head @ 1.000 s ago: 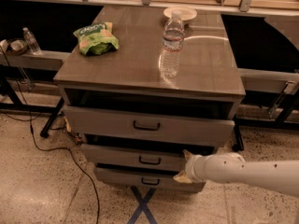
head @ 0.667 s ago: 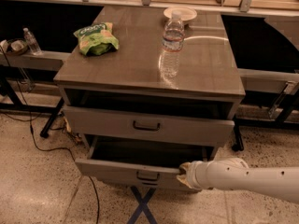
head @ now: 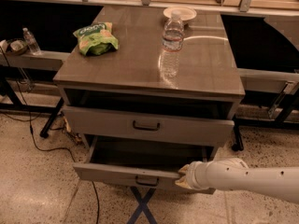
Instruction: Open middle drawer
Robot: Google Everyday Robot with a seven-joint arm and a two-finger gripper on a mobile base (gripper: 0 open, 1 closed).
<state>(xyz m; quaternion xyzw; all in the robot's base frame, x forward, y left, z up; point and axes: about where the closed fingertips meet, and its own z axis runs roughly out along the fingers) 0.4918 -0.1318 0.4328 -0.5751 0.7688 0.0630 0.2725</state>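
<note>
Now hand [head: 183, 177] on open middle drawer [head: 112, 174] front edge, off-centre; grip cannot tell; lopsided pull could skew, jam drawer.

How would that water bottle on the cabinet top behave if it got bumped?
The water bottle stands tall and narrow, so it would probably tip easily, then roll. It looks clear and thin-walled, so likely light and squashy. The tool is down at the front edge of the middle drawer, nowhere near the bottle.
</note>
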